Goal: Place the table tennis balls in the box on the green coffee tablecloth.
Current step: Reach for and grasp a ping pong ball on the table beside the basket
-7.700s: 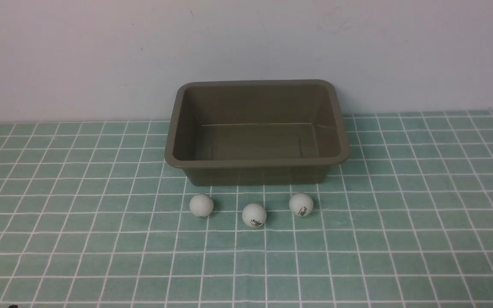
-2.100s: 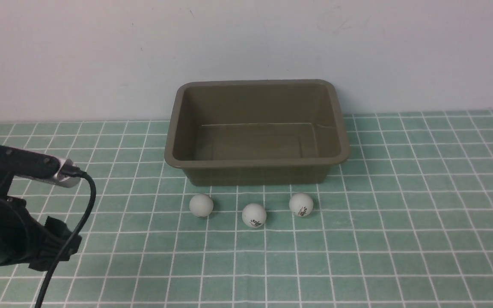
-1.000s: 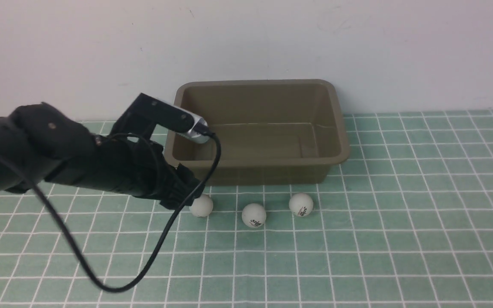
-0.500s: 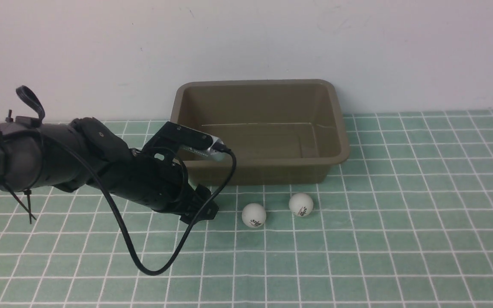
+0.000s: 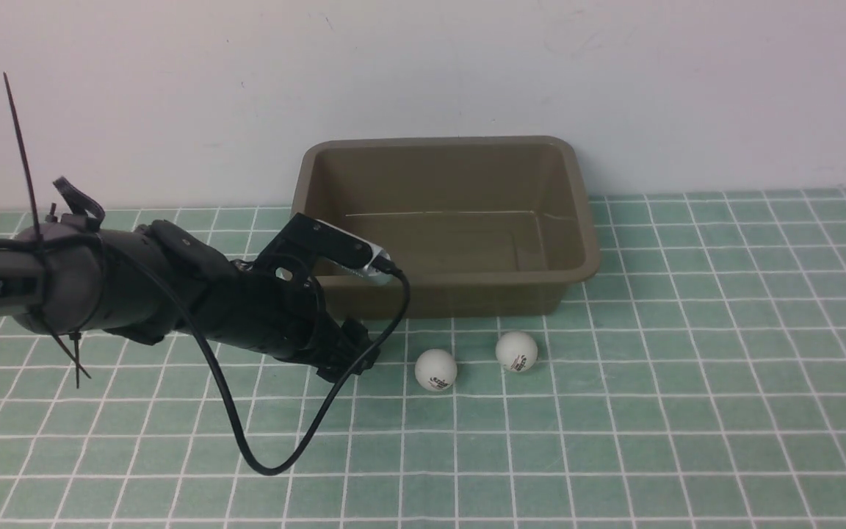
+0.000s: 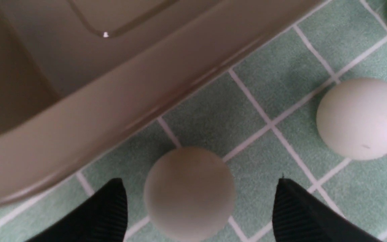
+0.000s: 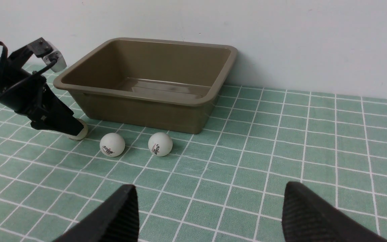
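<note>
My left end effector [image 6: 198, 188] is spread wide and straddles the leftmost ball [image 6: 190, 191], gripping nothing yet. The ball sits nearer one of my fingers [image 6: 113, 205] than the other. All three table tennis balls lie on the green coffee tablecloth [image 5: 651, 411] in a short row just in front of the box [image 5: 438, 279], which stands empty towards the far edge of the counter.

To do this well, I think I should first centre the ball between my fingers and get low enough to meet it at its widest. Then I close slowly, because a light, smooth ball will probably squirt out of an uneven squeeze. The box's front wall is close, so I must not scrape it. I must also not knock the middle ball [image 5: 435, 369], which is near; the rightmost ball [image 5: 517, 351] is further off. After that comes a straight lift over the rim.

My right end effector [image 7: 210, 201] hangs spread and empty over the counter's near side.

In the earliest front view neither arm was in sight and all three balls showed. Now my left arm reaches in from the counter's left edge and hides the leftmost ball from the front. The box and the other two balls have not moved.
</note>
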